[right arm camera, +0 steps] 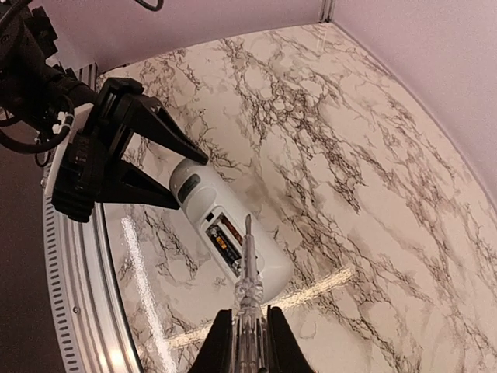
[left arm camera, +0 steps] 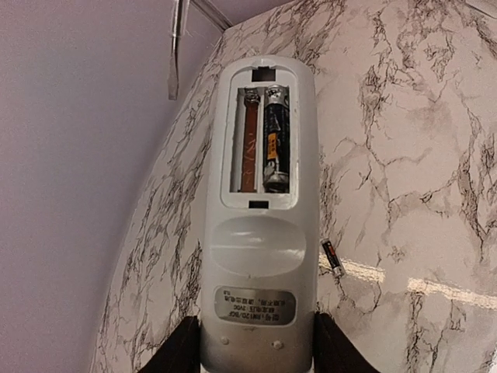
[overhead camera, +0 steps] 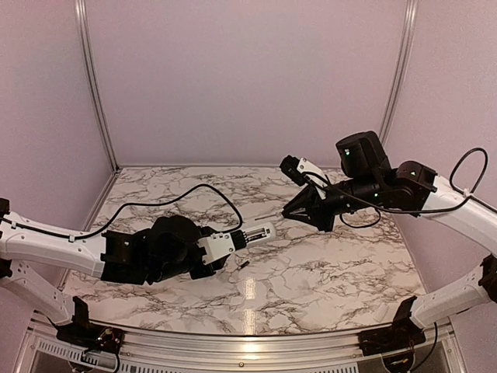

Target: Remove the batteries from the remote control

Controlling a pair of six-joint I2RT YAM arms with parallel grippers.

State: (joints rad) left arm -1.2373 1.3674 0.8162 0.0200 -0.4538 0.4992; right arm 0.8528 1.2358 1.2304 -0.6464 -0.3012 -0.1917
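Observation:
My left gripper (overhead camera: 238, 240) is shut on the white remote control (overhead camera: 260, 233) and holds it above the table, back face up and battery bay open. In the left wrist view (left arm camera: 258, 351) the remote (left arm camera: 260, 241) has one dark battery (left arm camera: 276, 140) in the right slot, and the left slot is empty. A second battery (left arm camera: 332, 257) lies loose on the marble beside the remote; it also shows in the top view (overhead camera: 243, 264). My right gripper (right arm camera: 250, 342) is shut on a long thin grey stick (right arm camera: 248, 272). Its tip hovers off to the side of the remote (right arm camera: 233, 233).
The marble table (overhead camera: 326, 272) has pale walls at the back and sides and a metal rail along the near edge (overhead camera: 233, 346). A black cable (overhead camera: 194, 190) loops over the left arm. The right gripper (overhead camera: 289, 211) and its stick (overhead camera: 268, 216) hang just beyond the remote's far end.

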